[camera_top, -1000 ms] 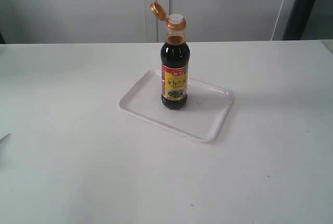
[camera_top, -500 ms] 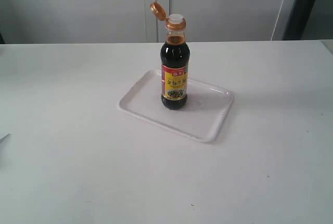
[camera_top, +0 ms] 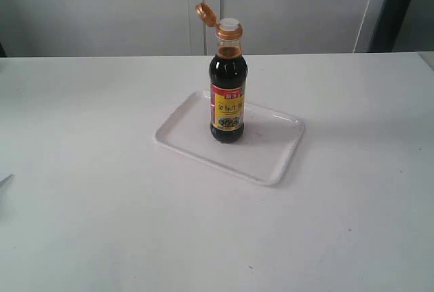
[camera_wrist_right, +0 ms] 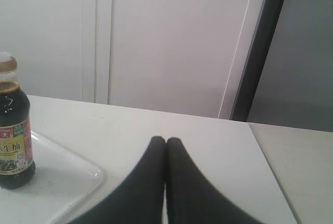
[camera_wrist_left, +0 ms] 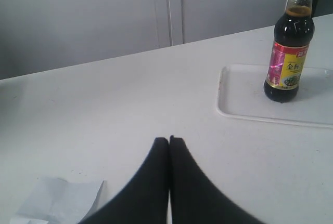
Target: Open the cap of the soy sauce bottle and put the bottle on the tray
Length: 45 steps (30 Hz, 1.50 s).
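We see the soy sauce bottle [camera_top: 228, 106] upright on the tray [camera_top: 271, 163], its cap [camera_top: 205, 13] flipped back (white spout [camera_top: 229, 24] bare). Our left hand [camera_wrist_left: 169, 141] and right hand [camera_wrist_right: 166, 141] are clenched, empty, apart from the tray.

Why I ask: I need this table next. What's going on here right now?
Nothing is being handled at this moment. The soy sauce bottle stands upright on the white tray, its orange-brown cap flipped back on its hinge so the white spout is bare. The left tool and the right tool are both shut, hold nothing, and sit well apart from the bottle over the white table. By how things lie, the job looks done.
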Motion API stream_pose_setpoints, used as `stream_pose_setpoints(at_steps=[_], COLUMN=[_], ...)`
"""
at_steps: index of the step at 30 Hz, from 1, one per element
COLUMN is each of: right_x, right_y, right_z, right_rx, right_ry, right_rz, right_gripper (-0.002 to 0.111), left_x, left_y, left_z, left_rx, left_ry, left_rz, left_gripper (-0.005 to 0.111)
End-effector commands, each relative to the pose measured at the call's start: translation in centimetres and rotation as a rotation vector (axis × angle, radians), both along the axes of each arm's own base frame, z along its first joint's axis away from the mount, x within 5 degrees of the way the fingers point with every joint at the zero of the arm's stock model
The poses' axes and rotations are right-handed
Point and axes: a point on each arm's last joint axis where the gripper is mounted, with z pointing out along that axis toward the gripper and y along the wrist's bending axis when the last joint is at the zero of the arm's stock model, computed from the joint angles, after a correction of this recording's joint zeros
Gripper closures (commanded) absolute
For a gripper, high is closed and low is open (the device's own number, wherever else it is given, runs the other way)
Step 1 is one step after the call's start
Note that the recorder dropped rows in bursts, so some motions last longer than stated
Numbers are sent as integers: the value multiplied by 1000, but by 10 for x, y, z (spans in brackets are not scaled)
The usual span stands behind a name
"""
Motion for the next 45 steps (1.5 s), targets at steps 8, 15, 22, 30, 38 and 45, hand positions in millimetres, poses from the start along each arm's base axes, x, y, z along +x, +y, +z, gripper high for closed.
stream_pose_setpoints(at_steps=[8,15,22,30,38,45], right_x=[-1,-1,-1,-1,-1,-1], right_y=[-1,-1,-1,-1,-1,-1], right_z=[0,0,0,0,0,0], right_rx=[10,10,10,10,10,13], right_ry=[-7,-7,-7,-7,-7,-6], right_rz=[-11,-11,-11,-11,-11,-10], right_gripper=[108,108,108,108,108,108], left_x=[-1,5,5,0,5,7], left_y=[0,-4,-1,3,3,2], left_z=[-1,-16,-43,-68,-97,-119], left_rx=[-20,24,-29,-77,-101,-104], left_ry=[-9,-29,-17,-16,-2,60], left_rz=[-2,-7,82,164,190,191], left_gripper=[107,107,107,107,107,107])
